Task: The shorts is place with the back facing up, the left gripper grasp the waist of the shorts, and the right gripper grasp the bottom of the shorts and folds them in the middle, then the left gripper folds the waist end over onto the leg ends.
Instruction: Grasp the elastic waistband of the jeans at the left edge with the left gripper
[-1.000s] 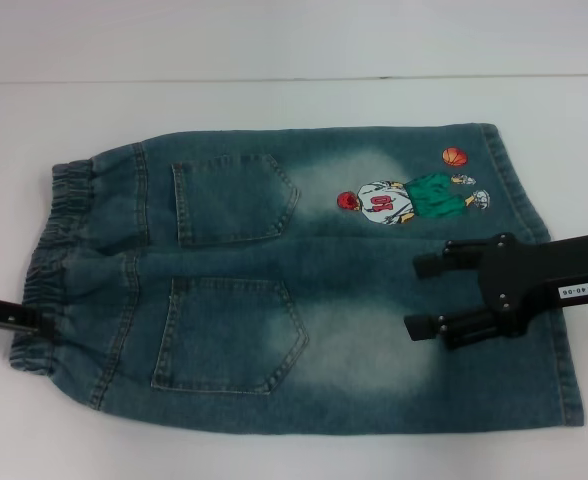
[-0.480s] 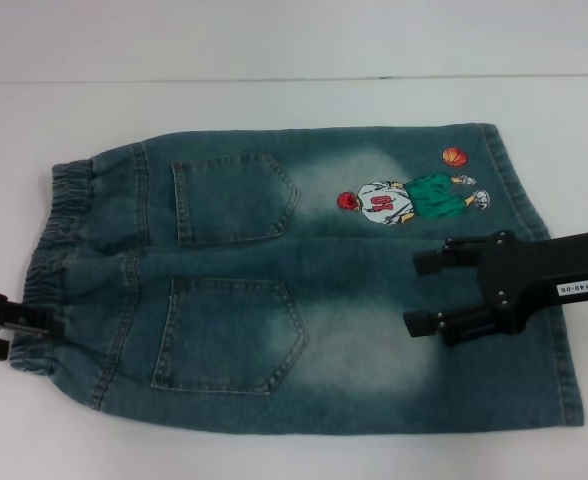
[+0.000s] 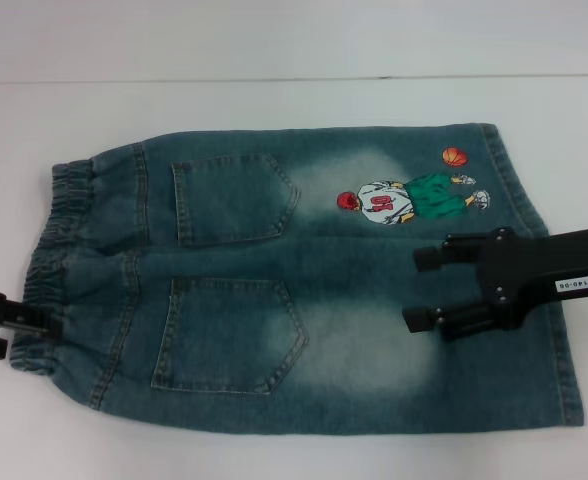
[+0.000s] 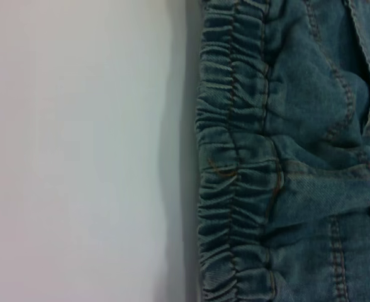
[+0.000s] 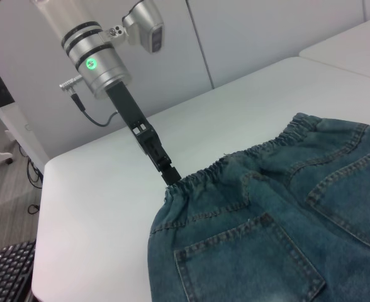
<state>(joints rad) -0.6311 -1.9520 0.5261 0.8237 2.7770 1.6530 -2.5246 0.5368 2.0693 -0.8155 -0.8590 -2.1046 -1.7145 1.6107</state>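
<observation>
The shorts [image 3: 304, 290] lie flat on the white table, back pockets up, with the waist [image 3: 59, 260] at the left and the bottom of the shorts [image 3: 574, 390] at the right. The cartoon embroidery [image 3: 409, 197] sits near the far leg end. My left gripper [image 3: 24, 332] is at the near end of the waist, fingers apart, its far finger touching the gathered band [image 4: 235, 176]. My right gripper [image 3: 419, 290] hovers open over the legs, inward from the hem, holding nothing. The right wrist view shows the left gripper [image 5: 166, 173] meeting the waist edge.
White table [image 3: 274, 100] lies bare on the far side of the shorts and to the left of the waist [image 4: 78, 157]. In the right wrist view, a keyboard [image 5: 5, 274] sits below the table's edge.
The left gripper has barely moved at the waist edge. The right gripper has barely shifted.
</observation>
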